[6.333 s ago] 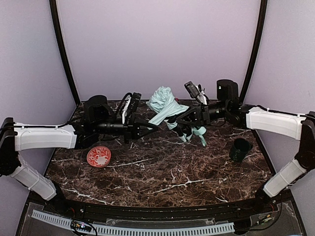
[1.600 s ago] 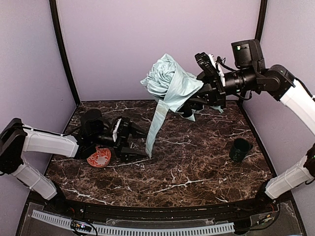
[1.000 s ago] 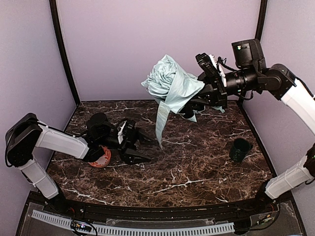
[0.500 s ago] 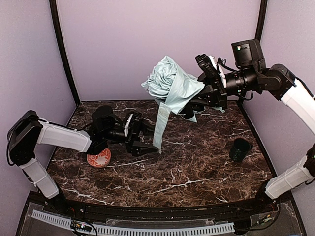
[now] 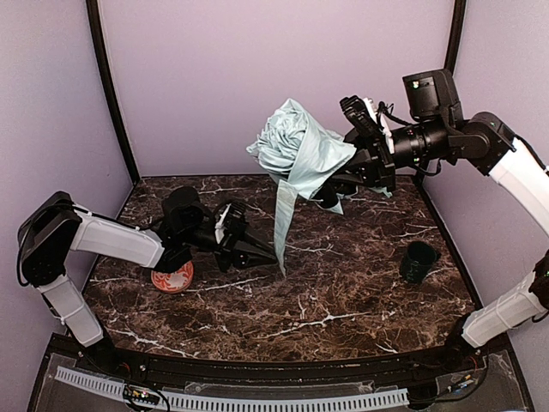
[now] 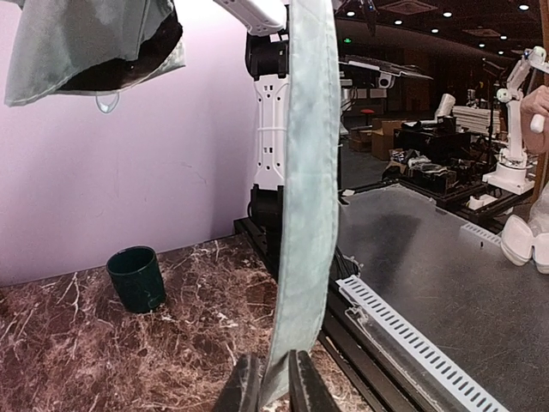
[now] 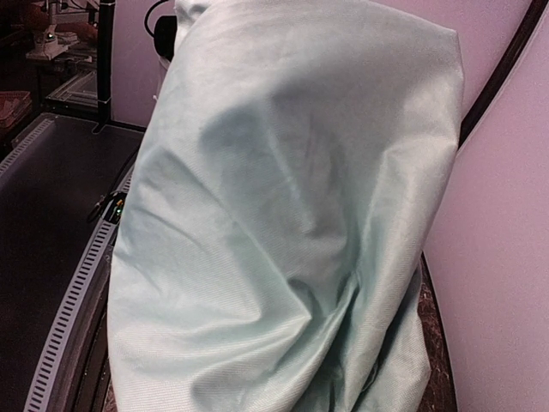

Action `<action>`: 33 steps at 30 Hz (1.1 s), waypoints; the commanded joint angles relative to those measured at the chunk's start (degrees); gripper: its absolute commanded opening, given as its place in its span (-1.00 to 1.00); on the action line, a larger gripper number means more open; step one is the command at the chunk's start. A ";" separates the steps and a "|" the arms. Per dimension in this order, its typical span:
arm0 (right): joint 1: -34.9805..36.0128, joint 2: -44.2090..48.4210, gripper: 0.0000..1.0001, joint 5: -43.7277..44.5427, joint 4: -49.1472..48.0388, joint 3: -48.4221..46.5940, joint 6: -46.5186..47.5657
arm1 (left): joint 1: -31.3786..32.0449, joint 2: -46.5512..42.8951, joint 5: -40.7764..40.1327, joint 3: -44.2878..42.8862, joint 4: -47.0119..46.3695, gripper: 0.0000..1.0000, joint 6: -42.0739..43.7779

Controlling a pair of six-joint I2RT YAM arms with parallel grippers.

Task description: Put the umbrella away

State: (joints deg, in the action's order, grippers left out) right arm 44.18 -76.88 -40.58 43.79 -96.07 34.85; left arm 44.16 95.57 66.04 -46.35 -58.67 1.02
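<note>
Top external view, upper middle: the right pincer [image 5: 345,176] holds the pale mint umbrella [image 5: 296,142] high above the marble tabletop [image 5: 343,296], with its grip buried in the fabric. A long fabric strip [image 5: 281,219] hangs from the bundle down to frame centre. Half a second ago the left pincer [image 5: 266,254] stood with its jaws wide beside that strip. Now it is closing on the strip's lower end, and the left wrist view shows it between the fingers [image 6: 244,390]. The right arm and the umbrella have not moved. A dark green cup [image 5: 419,261] stands at lower right and a red dish [image 5: 171,277] at lower left.
</note>
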 commanded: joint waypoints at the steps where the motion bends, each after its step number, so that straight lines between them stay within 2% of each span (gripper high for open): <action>1: 0.00 1.80 -1.00 -0.47 -3.61 -0.34 -0.45 | 0.22 -0.26 2.16 0.19 -1.14 -0.68 -0.49; 3: 0.02 1.80 -1.00 -0.52 -3.60 -0.33 -0.40 | 0.22 -0.34 1.70 0.25 -1.19 -0.33 -0.49; 7: 0.02 1.68 -1.00 -0.73 -3.57 -0.30 -0.39 | 0.22 0.16 0.95 -0.39 -0.99 -0.23 -0.28; 8: 0.02 1.65 -1.00 -0.74 -3.55 -0.34 -0.39 | 0.27 0.33 1.08 -0.92 -0.66 -0.26 -0.35; 14: 0.00 2.23 -1.00 -0.56 -3.34 -0.38 -0.41 | 0.49 0.53 2.24 -0.24 -0.44 -1.00 -0.41; 16: 0.02 2.35 -1.00 -0.55 -3.23 -0.20 -0.59 | 0.49 -0.40 0.64 1.18 0.04 -1.00 1.23; 18: -0.02 2.21 -1.00 -0.55 -3.26 -0.11 -1.38 | 0.14 -0.89 -4.95 1.94 2.13 -1.00 5.26; 22: 2.20 0.65 -1.00 -3.38 -0.33 -2.48 -2.82 | -3.12 2.04 -11.29 0.08 5.42 -1.00 8.95; 26: 7.70 -1.78 -1.00 -6.65 6.38 -6.23 -2.40 | -10.31 5.37 -11.27 -1.59 -1.17 -1.00 8.02; 28: 9.77 -3.03 -1.00 -7.45 10.55 -7.49 -2.21 | -12.87 5.89 -11.29 -4.49 3.23 -1.00 13.07; 31: 12.32 -4.09 -1.00 -8.58 12.77 -4.97 -3.27 | -13.52 6.10 -15.65 -11.91 16.38 -1.00 25.87; 33: 13.73 -5.11 -1.00 -8.96 14.01 -1.97 -3.65 | -14.42 5.98 -18.19 -17.50 19.21 -1.00 29.92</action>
State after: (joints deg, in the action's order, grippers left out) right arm 53.91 -83.07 -40.42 55.31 -99.48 33.10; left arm 32.23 100.99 56.45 -55.79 -52.05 18.04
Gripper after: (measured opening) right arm 0.216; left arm 0.007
